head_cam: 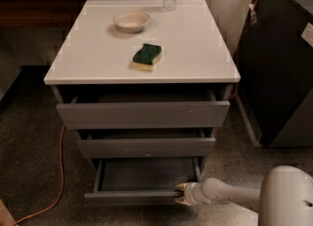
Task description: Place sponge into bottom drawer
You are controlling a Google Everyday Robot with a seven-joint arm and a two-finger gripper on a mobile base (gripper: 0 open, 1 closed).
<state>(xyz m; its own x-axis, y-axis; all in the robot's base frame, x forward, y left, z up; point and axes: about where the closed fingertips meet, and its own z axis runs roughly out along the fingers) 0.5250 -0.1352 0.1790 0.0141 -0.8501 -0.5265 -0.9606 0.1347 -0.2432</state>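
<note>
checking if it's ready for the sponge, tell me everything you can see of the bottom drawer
The bottom drawer is the lowest of three. It is grey, flat-fronted and matte-looking, with no handle. It stands pulled out level, farther than the middle drawer above it, showing a shallow dark grey tray. The part of the tray floor in view holds nothing. The pincer sits at the right end of its front panel and seems to touch it. The sponge is not in it but lies on the white top.

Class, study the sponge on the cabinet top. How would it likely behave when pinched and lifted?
The sponge looks like foam under a scouring layer, so it probably squashes and weighs little. It lies flat, so it should not roll. The gripper is down at the front of the bottom drawer.
</note>
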